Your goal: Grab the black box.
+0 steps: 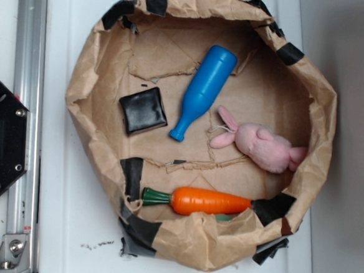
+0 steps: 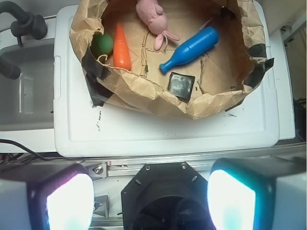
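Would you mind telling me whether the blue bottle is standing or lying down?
Lying down: the bottle rests on its side on the bag's floor, neck beside the black box.

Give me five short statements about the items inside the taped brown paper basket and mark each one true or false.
1. The small glossy black square box lies on the floor of the crumpled brown paper basket. True.
2. The blue plastic bottle stands upright. False: it lies on its side.
3. The gripper is closed around the black box. False: its fingers are far from the box, with nothing between them.
4. The orange toy carrot lies near the basket wall. True.
5. The pink plush bunny sits on top of the black box. False: the bottle lies between them.
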You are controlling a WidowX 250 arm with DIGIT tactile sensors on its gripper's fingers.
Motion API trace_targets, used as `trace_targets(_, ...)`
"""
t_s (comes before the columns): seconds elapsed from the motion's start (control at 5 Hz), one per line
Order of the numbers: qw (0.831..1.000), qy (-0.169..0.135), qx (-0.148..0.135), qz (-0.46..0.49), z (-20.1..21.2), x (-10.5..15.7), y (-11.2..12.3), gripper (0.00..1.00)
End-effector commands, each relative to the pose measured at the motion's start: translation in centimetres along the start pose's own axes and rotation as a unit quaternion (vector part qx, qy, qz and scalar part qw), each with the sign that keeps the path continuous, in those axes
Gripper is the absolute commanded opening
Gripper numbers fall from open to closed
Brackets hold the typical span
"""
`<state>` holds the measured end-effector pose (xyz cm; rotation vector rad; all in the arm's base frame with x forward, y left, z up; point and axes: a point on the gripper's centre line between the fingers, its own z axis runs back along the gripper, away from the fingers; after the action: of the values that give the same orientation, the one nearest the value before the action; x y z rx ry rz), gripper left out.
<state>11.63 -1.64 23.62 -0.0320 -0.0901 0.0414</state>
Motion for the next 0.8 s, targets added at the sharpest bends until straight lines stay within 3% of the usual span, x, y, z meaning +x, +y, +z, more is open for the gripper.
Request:
trace_targets(0.0, 1.000, 0.000, 0.000, 0.000, 0.0, 0.0, 0.0, 1.00)
trace_targets(0.2, 0.999, -0.021, 0.011, 0.048, -0.4, 3.9, 1.4, 1.00)
trace_targets(0.6, 0.995, 0.000, -0.004, 0.099, -4.9, 8.4, 2.9, 1.00)
